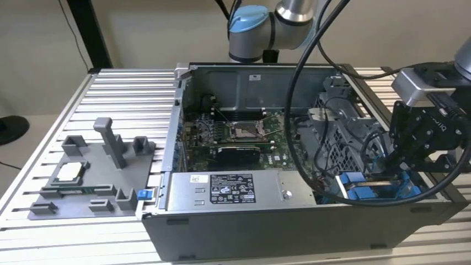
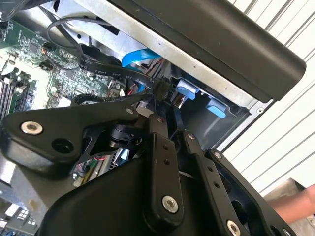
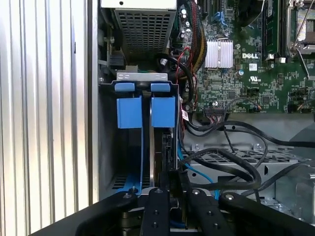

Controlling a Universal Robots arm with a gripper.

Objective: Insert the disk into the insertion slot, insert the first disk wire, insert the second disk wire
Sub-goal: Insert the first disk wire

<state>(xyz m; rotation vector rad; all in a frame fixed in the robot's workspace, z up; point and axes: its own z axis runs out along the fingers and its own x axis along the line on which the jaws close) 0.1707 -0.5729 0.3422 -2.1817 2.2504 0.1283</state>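
Pincer (image 3: 172, 183) hangs low in the open case (image 1: 294, 232), at the corner on the exterior view's right. Its fingers are drawn close together, and they seem to be clamped on a small dark plug (image 2: 160, 91). A flat black wire (image 2: 108, 66) runs to that plug.

The disk (image 3: 162, 111) stands on edge in the slot (image 3: 140, 76), with its blue carrier facing the first wrist view. A second blue carrier (image 3: 130, 111) sits just beside it. A thin blue wire (image 3: 141, 147) runs down on the board side of the two, and I cannot tell where it ends.

With the disk apparently seated, I judge the first step done and the work now at one of the two wire steps. I cannot say which of the two it is.

The plug sits just off the disk's near end, in line with it. I cannot see whether they touch.

Seating the plug calls for it to be square to the disk's socket, with a straight push along the disk's length. The gap is tight, and a bundle of black cables (image 3: 231, 162) crowds the side toward the board (image 3: 246, 73), so a tilted plug or a snagged wire is the likely trouble.
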